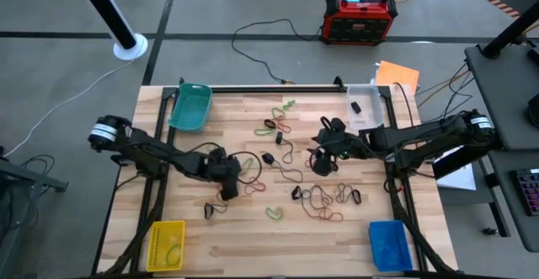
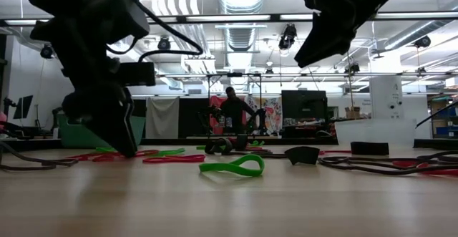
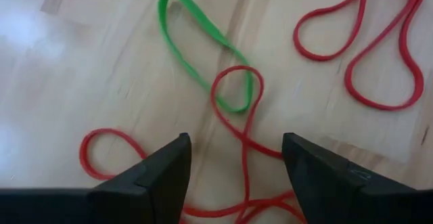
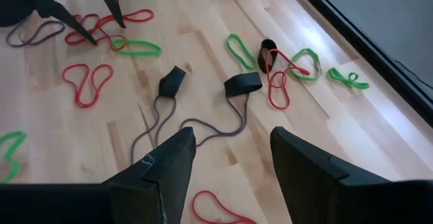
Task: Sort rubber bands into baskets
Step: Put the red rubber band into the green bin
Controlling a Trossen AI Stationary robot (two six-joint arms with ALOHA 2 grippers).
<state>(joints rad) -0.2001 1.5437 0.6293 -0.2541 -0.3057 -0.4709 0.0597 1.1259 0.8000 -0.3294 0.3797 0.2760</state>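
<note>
Low view puts a green rubber band (image 2: 231, 167) lying flat on the wooden table (image 2: 229, 208) nearest the camera, with red bands (image 2: 174, 159) and a wide black band (image 2: 303, 155) a bit behind it. Further back the left gripper (image 2: 118, 133) comes down so its tips are at the tabletop among the red bands, while the right gripper (image 2: 322, 47) hangs well above the table.

Left wrist view shows that gripper's two fingers (image 3: 159, 176) spread apart with strands of a red band between them, not yet gripped, a thin red band (image 3: 233, 116) crossing a green loop (image 3: 203, 45) just ahead. Right wrist view: jaws apart too, empty, over two black bands (image 4: 242, 84) trailing thin brownish loops (image 4: 196, 126).

From above, most bands are scattered across the middle of the table. Baskets sit at the corners: yellow (image 1: 166, 245) with a band inside, blue (image 1: 390, 245), teal (image 1: 190, 107), and a clear one (image 1: 364, 99) holding something dark. Way at the back of the room a person (image 2: 232, 112) stands.
</note>
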